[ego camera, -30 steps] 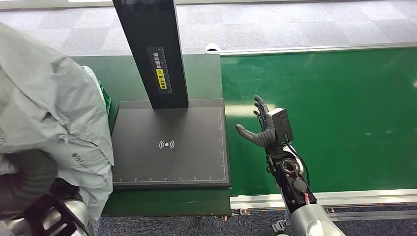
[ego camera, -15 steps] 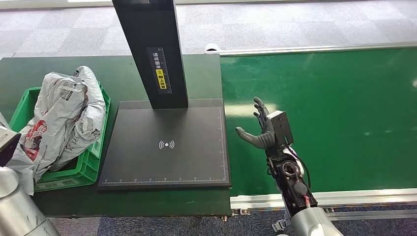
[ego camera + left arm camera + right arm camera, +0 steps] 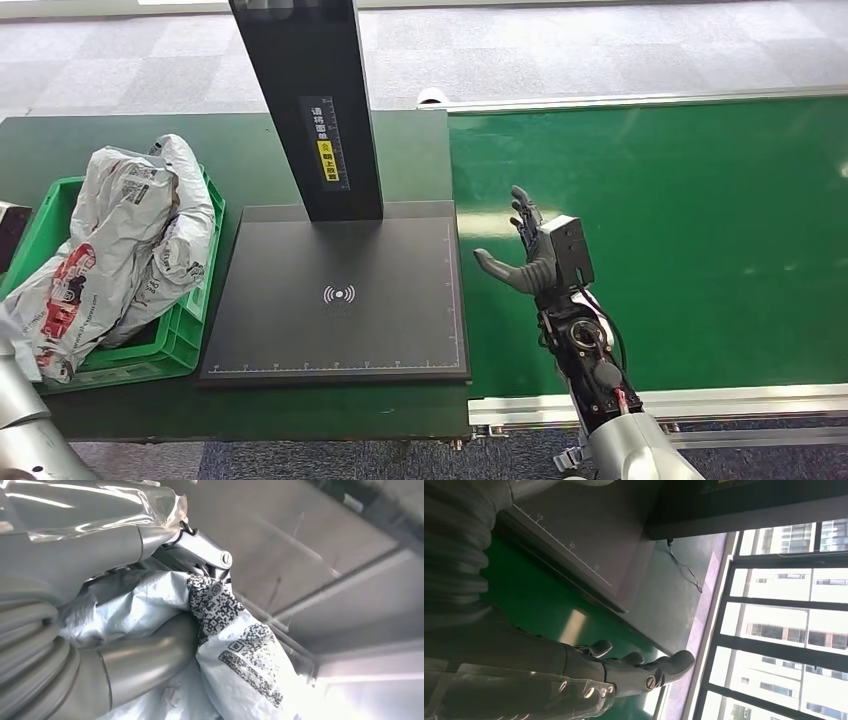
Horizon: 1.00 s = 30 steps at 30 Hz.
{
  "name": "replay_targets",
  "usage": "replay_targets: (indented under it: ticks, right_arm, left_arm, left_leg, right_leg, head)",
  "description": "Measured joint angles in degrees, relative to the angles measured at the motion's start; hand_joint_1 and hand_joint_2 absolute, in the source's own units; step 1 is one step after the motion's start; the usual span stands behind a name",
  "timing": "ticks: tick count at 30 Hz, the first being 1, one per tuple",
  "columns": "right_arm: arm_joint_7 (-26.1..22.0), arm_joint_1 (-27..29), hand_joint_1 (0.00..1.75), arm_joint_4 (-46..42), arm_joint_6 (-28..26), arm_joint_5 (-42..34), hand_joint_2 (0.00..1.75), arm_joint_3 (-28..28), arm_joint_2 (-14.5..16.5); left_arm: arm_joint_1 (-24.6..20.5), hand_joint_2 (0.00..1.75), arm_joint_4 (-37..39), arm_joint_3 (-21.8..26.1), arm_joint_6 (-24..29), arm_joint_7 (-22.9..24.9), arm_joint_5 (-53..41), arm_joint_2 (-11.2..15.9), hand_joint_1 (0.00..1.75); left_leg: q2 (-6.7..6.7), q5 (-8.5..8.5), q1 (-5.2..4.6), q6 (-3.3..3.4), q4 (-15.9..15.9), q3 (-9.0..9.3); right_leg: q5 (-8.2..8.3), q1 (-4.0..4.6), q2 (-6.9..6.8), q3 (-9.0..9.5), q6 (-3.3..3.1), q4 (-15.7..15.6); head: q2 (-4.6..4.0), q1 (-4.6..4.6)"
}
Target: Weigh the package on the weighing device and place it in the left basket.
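Note:
The package (image 3: pixel 125 235), a crumpled grey-white mail bag with QR codes, is held up in my left hand, off to the left of the head view; other bags lie in the green basket (image 3: pixel 150 347) left of the scale. In the left wrist view my left hand (image 3: pixel 75 555) grips the package (image 3: pixel 235 645) between thumb and fingers. The black weighing platform (image 3: pixel 340 295) with its tall column (image 3: pixel 305 100) is bare. My right hand (image 3: pixel 535 255) hovers open, fingers spread, over the green conveyor belt (image 3: pixel 680 230) just right of the platform, holding nothing.
The scale and basket stand on a dark green table (image 3: pixel 60 140). The belt's metal rail (image 3: pixel 700 400) runs along the near edge. Grey carpet floor lies beyond. Windows (image 3: pixel 784 605) appear in the right wrist view.
The package, raised close to the camera a second ago, has come down and away to the left, still in my left hand. My right hand has shifted slightly forward, still open.

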Motion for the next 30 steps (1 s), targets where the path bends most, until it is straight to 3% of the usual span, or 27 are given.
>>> replay_targets:
  ticks: [5, 8, 14, 20, 21, 22, 24, 25, 26, 30]
  right_arm:
    - [-0.33, -2.46, 0.00, 1.75, 0.60, 0.05, 1.75, 1.11, 0.93]
    - [-0.40, -3.52, 0.00, 2.74, 0.63, 0.04, 1.75, 1.44, 1.31]
    - [-0.39, -4.66, 0.00, 4.11, 0.63, 0.02, 1.75, 1.99, 1.76]
    - [-0.39, -5.02, 0.00, 4.76, 0.93, 0.05, 1.75, 2.14, 1.68]
    - [-0.38, -5.02, 0.00, 4.81, 1.08, 0.08, 1.75, 2.14, 1.63]
    - [-0.35, -5.02, 0.00, 4.85, 1.20, 0.10, 1.75, 2.14, 1.58]
    - [-0.28, -5.00, 0.00, 4.86, 1.21, 0.18, 1.75, 2.14, 1.53]
    - [-0.26, -4.98, 0.00, 4.86, 1.20, 0.20, 1.75, 2.14, 1.47]
    - [-0.26, -4.93, 0.00, 4.86, 1.20, 0.21, 1.75, 2.13, 1.38]
    - [-0.28, -4.60, 0.00, 4.86, 1.20, 0.32, 1.75, 2.13, 0.88]
  left_arm:
    - [1.12, 1.75, 5.40, -8.98, 0.04, -1.52, 0.29, 2.84, 1.75]
    - [1.56, 1.75, 5.61, -13.31, 0.05, -4.55, 0.54, 3.16, 1.75]
    - [1.93, 1.75, 4.81, -18.78, 0.06, -6.18, 0.28, 3.20, 1.75]
    - [0.90, 1.75, 5.32, -29.54, 0.06, 0.88, -0.09, 3.39, 1.71]
    - [0.19, 1.75, 6.30, -31.23, 0.03, 1.55, -0.09, 3.45, 1.56]
    - [-0.82, 1.75, 8.22, -32.73, -0.04, 2.21, -0.09, 3.51, 1.27]
    - [-3.17, 1.75, 14.01, -35.12, -0.60, 3.76, -0.04, 3.82, 0.44]
    - [-4.31, 1.75, 17.36, -36.09, -1.33, 4.40, 0.09, 4.01, 0.15]
    - [-5.33, 1.75, 20.54, -36.89, -2.38, 4.74, 0.34, 4.17, 0.00]
    - [-8.23, 1.75, 30.46, -38.99, -5.59, 5.10, 1.34, 4.65, 0.00]
  left_leg:
    - [-0.04, 0.02, 0.00, 0.01, 0.00, -0.03]
    - [-0.04, 0.01, -0.01, 0.01, 0.00, -0.06]
    - [-0.07, 0.01, -0.01, 0.01, 0.01, -0.07]
    - [-0.12, 0.01, -0.01, 0.01, 0.02, -0.06]
    - [-0.14, 0.01, -0.02, 0.02, 0.02, -0.06]
    - [-0.15, 0.02, -0.02, 0.02, 0.02, -0.05]
    - [-0.13, 0.02, -0.03, 0.01, 0.02, -0.03]
    - [-0.10, 0.02, -0.03, 0.01, 0.02, -0.01]
    - [-0.07, 0.02, -0.02, 0.01, 0.02, 0.00]
    - [-0.01, 0.02, -0.02, 0.00, 0.02, 0.01]
  right_leg:
    - [0.00, 0.00, -0.07, 0.01, 0.00, 0.00]
    - [0.00, -0.01, -0.08, 0.01, 0.00, 0.00]
    - [0.00, -0.01, -0.08, -0.03, 0.01, -0.02]
    - [0.00, -0.01, -0.11, -0.01, 0.01, -0.02]
    - [0.01, -0.02, -0.11, 0.00, 0.01, -0.03]
    - [0.01, -0.02, -0.12, 0.01, 0.01, -0.03]
    - [0.02, -0.03, -0.10, 0.02, 0.00, -0.03]
    - [0.03, -0.03, -0.08, 0.02, 0.00, -0.03]
    - [0.03, -0.03, -0.07, 0.02, -0.01, -0.02]
    - [0.03, -0.01, -0.01, 0.01, -0.01, -0.01]
  head:
    - [0.00, 0.00]
    - [0.00, 0.01]
    - [0.01, 0.01]
    - [0.01, 0.01]
    - [0.00, 0.01]
    - [0.00, 0.01]
    - [0.01, -0.01]
    - [0.01, -0.01]
    - [0.01, -0.01]
    - [0.00, -0.01]
